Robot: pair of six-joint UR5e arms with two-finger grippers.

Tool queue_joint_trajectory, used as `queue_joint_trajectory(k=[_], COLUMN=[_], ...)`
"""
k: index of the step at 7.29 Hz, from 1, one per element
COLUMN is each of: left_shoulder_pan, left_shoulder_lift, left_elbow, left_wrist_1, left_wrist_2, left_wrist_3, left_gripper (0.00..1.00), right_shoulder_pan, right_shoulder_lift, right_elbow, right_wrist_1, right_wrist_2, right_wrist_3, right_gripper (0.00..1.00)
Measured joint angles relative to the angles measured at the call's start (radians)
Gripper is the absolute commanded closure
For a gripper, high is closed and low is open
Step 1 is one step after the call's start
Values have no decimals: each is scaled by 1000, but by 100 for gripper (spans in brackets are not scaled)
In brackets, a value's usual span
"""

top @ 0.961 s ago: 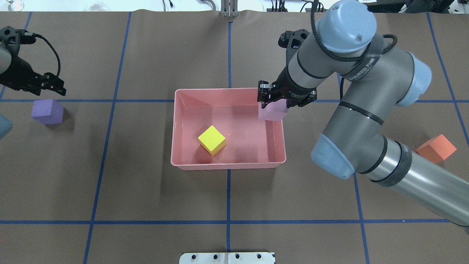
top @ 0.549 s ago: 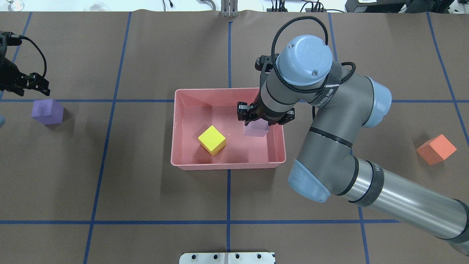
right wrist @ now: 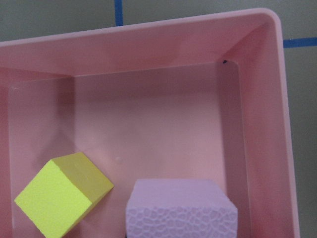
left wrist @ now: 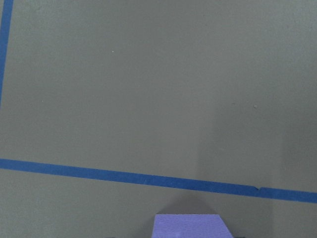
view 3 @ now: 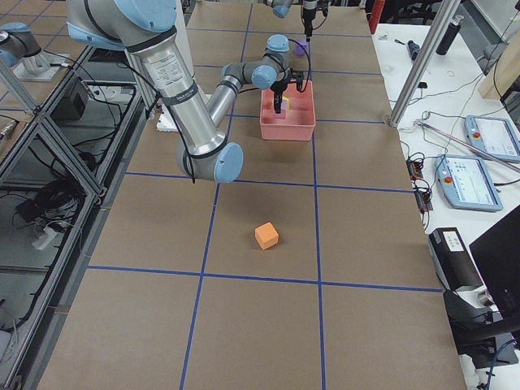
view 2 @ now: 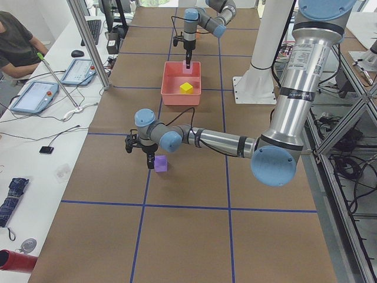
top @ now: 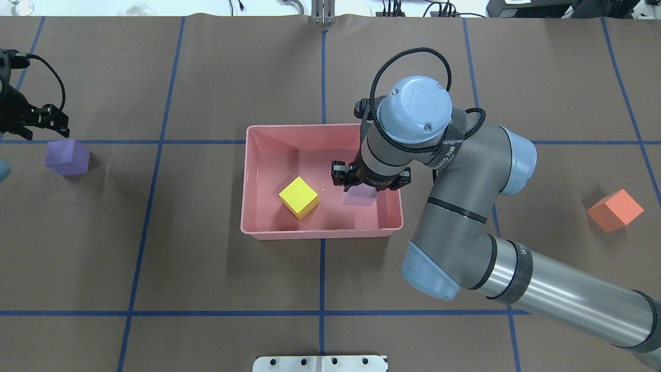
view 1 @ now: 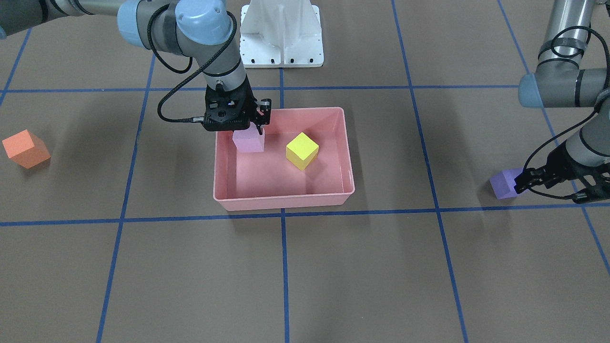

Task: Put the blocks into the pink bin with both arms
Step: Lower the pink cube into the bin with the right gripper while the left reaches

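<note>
The right fingers (view 1: 260, 125) hold the light pink cube (top: 360, 197) pinched between them, inside the walls of the pink bin (top: 320, 233). Whether its underside touches the floor cannot be told. The yellow cube (top: 298, 197) lies on the bin floor just beside these fingers, apart from the held cube.

The step in hand looks like the release. To do it well, the fingers should part only as far as needed, with the cube low. That way the light foam should settle flat rather than bounce against the yellow cube or the wall. They should then lift straight up so that neither finger drags the cube toward the rim.

The left fingers (view 1: 525, 179) hang just beside the purple cube (view 1: 503, 185) on the worktop (top: 206, 268), not over it. They stand wide open. The orange cube (top: 614, 209) lies on the worktop well apart from both pairs of fingers.
</note>
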Motion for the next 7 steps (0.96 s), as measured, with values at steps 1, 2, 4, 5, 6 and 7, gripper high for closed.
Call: queue_joint_trajectory(k=[1, 2, 4, 5, 6, 7], left_shoulder_pan=[5, 15, 45, 58, 72, 80], left_shoulder_lift=[-2, -2, -1, -2, -3, -3], left_elbow=[1, 4, 13, 17, 23, 24], left_wrist_1=[-3, -7, -12, -13, -13, -14], left_wrist_2=[-1, -2, -2, -2, -1, 1], left_wrist_3=[-26, -47, -67, -70, -71, -71], left_gripper=[15, 15, 15, 39, 95, 100], right_shoulder_pan=[-5, -14, -21, -22, -18, 4], right_shoulder_lift=[-4, -5, -10, -13, -16, -31], right_elbow=[-3, -4, -4, -1, 9, 37], right_wrist_1=[0, 1, 2, 2, 1, -2], right_wrist_2=[-12, -38, -63, -66, -65, -51], right_wrist_3=[-1, -1, -3, -3, -4, -7], right_gripper=[0, 0, 0, 0, 0, 0])
